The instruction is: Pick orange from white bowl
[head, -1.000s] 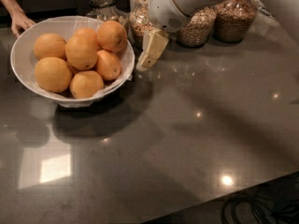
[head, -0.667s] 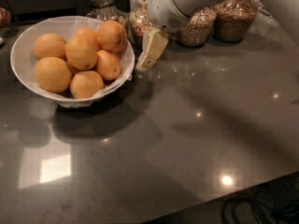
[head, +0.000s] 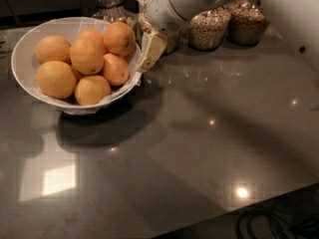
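Since a second ago the gripper (head: 148, 54) has slid a little to the left, and it now hangs just beside the right rim of the white bowl (head: 22, 54), close to the crinkled lining. Whether it is open or closed cannot be told. Nearest to it, the orange (head: 119, 38) sits in the bowl at the top right of the pile, resting on paler oranges (head: 56, 78). Behind the arm, two grain-filled jars (head: 208, 29) stand on the dark glossy counter (head: 199, 143).
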